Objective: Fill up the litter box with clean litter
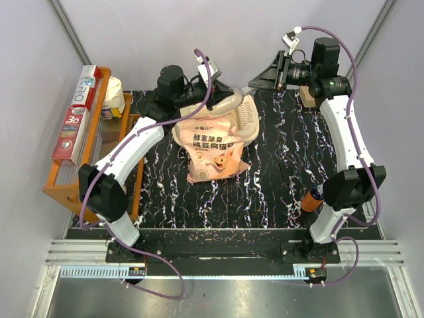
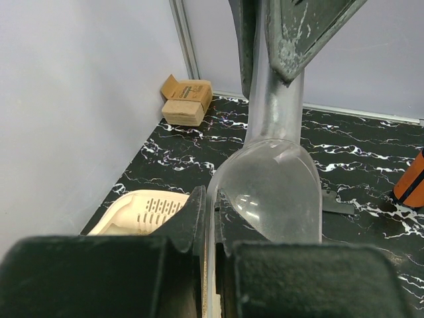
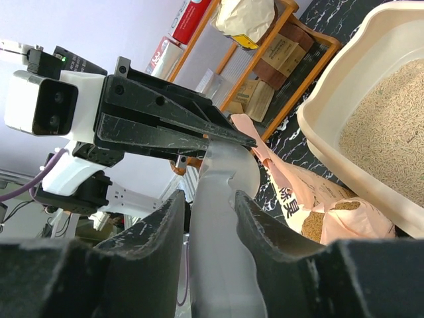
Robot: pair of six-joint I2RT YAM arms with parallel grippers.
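A translucent scoop (image 2: 271,192) hangs between both grippers above the cream litter box (image 1: 250,126). My left gripper (image 2: 211,218) is shut on the scoop's rim. My right gripper (image 3: 209,199) is closing round the scoop's handle (image 3: 222,265); its fingers (image 2: 291,33) show at the top of the left wrist view. The litter box's slotted end (image 2: 149,209) lies on the right. Tan litter (image 3: 391,132) covers the box floor. The pink-and-white bag (image 1: 212,156) leans against the box's near side, open, with granules (image 3: 324,222) in its mouth.
An orange wooden rack (image 1: 66,179) holding boxes and a paper bag stands along the left edge. A small cardboard box (image 2: 187,99) sits at the far right corner. An orange-and-black object (image 1: 311,199) stands by the right arm's base.
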